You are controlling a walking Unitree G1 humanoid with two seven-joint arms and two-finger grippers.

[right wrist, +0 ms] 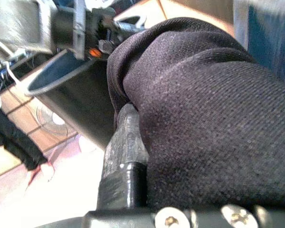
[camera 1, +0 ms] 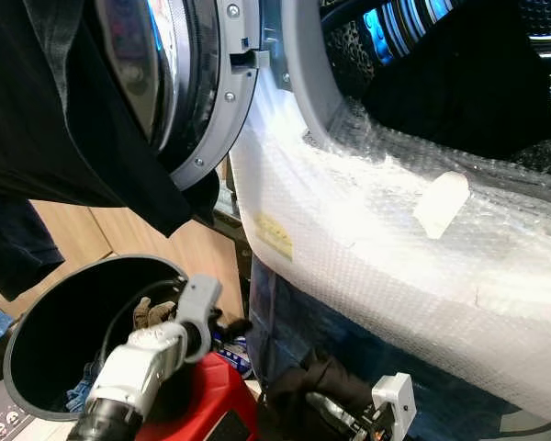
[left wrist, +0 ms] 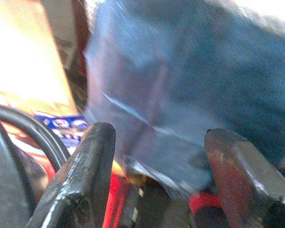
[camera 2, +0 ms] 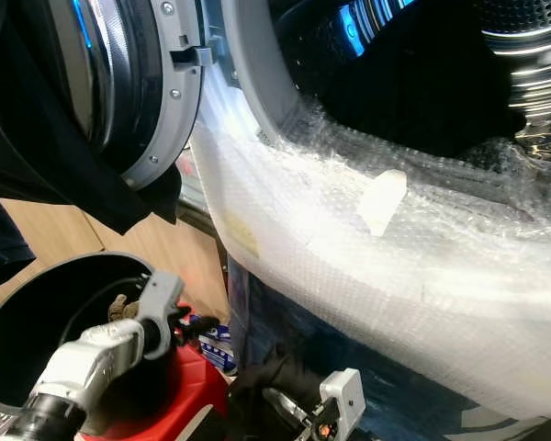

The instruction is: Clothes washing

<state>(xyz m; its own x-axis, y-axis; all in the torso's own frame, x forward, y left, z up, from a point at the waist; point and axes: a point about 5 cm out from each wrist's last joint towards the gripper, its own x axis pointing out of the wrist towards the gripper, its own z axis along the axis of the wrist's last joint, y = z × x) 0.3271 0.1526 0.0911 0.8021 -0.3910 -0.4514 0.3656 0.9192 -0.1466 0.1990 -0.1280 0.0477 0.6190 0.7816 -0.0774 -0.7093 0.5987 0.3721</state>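
Nearest the camera, at the bottom of the head views, the right gripper (camera 1: 326,390) sits low in front of the washing machine, wrapped in a dark, finely woven cloth garment (right wrist: 204,109). In the right wrist view one black finger (right wrist: 126,142) presses into the fabric, which bulges over it and hides the other finger; the gripper is closed on this garment, holding it bunched below the machine's front.

To the left, the silver left arm reaches forward and the left gripper (left wrist: 156,175) hovers above the rim of a round dark grey plastic laundry bucket (camera 1: 37,317). Its two black fingers (left wrist: 85,171) stand apart with nothing between them. The bucket holds some clothes at its bottom, a bluish piece among them. Just beside the bucket lies a red plastic object (camera 1: 211,404), and near it a small blue-and-white printed packet (camera 1: 230,349).

Beyond the grippers, the white front of the washing machine, covered in clear bubble wrap (camera 1: 395,257), slopes across the scene; a small yellow label (camera 1: 274,234) and a pale strip of tape (camera 1: 441,204) sit on it. Below it the panel looks dark blue.

Farther up, the round grey-rimmed machine door (camera 1: 197,83) stands swung open to the left, and a black cloth (camera 1: 64,129) hangs over it. Behind the opening, the perforated metal drum (camera 2: 523,55) holds dark laundry (camera 1: 468,83).
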